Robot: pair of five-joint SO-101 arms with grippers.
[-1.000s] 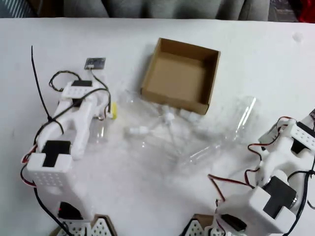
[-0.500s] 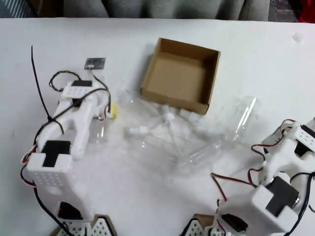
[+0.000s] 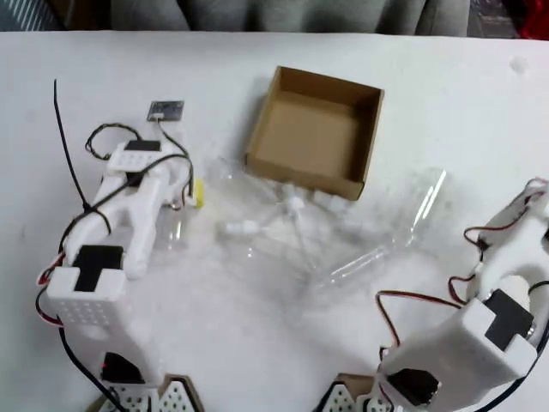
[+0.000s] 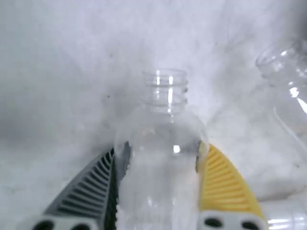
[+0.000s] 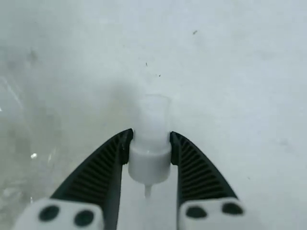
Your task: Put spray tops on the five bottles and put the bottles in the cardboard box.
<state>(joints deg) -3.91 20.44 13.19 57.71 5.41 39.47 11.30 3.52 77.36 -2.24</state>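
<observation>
In the left wrist view my left gripper (image 4: 157, 163) is shut on a clear open-necked bottle (image 4: 158, 143), a grey finger on one side and a yellow one on the other. From above, that arm (image 3: 129, 206) lies at the table's left with the yellow finger (image 3: 198, 192) beside the bottle pile. My right gripper (image 5: 149, 143) is shut on a white spray top (image 5: 149, 153), held over bare white table. Seen from above, the right arm (image 3: 506, 275) sits at the right edge. Several clear bottles (image 3: 343, 249) and white spray tops (image 3: 296, 204) lie in front of the empty cardboard box (image 3: 314, 130).
A small dark chip on a cable (image 3: 165, 110) lies at the back left. Red and black wires (image 3: 420, 300) loop off the right arm. The table top (image 3: 240, 343) is white, and its far edge (image 3: 257, 33) runs behind the box.
The right arm has shifted slightly toward the table's right edge, away from the bottle pile. The left arm and the pile have not moved.
</observation>
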